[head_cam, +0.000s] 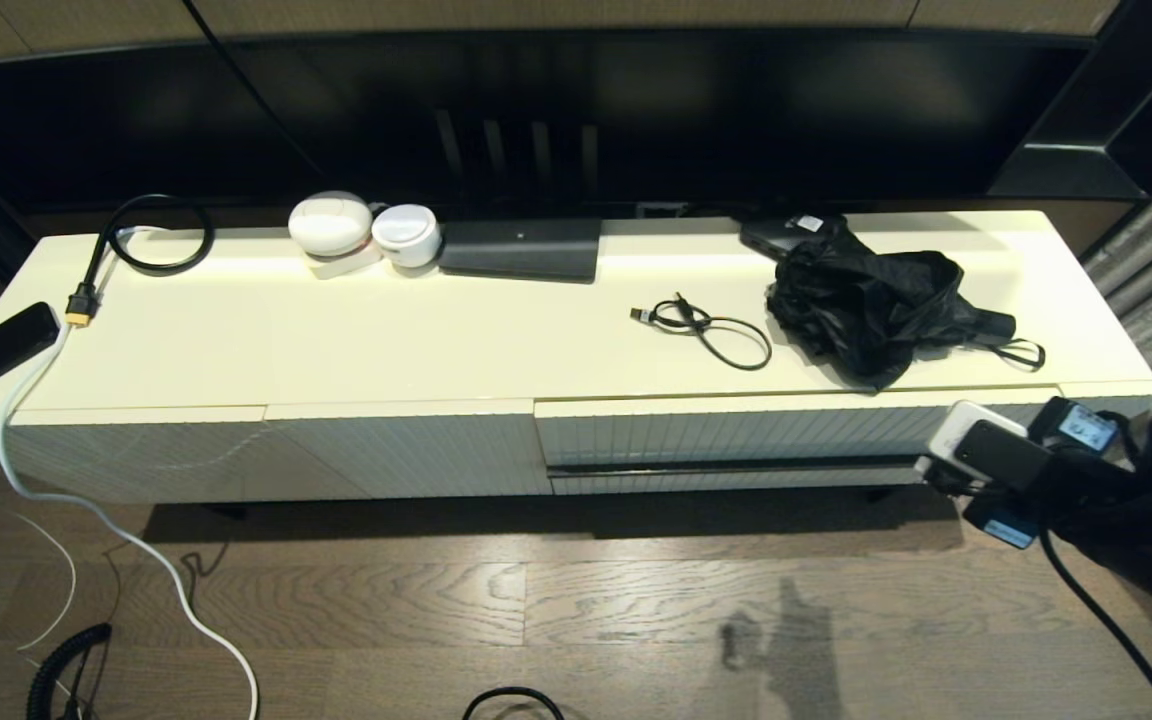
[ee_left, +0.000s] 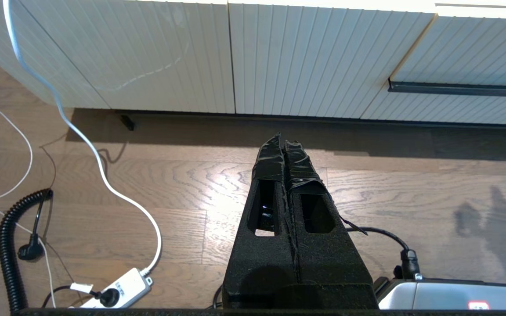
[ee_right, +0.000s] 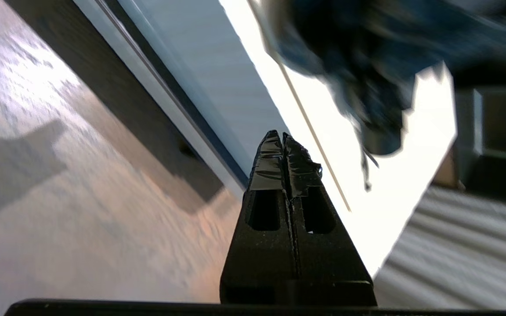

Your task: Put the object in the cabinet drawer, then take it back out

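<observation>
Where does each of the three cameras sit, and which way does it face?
Head view: high on the robot, looking down at the cabinet top; the right arm's wrist shows.
Left wrist view: behind the shut left gripper, facing the floor and the ribbed cabinet front.
Right wrist view: behind the shut right gripper, facing the cabinet's right end and black umbrella.
Shared: all three show the cabinet drawer.

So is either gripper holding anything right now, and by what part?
Nothing is held. The right gripper is shut on itself, empty, near the right end of the cabinet drawer. The left gripper is shut too, empty, above the floor.
</observation>
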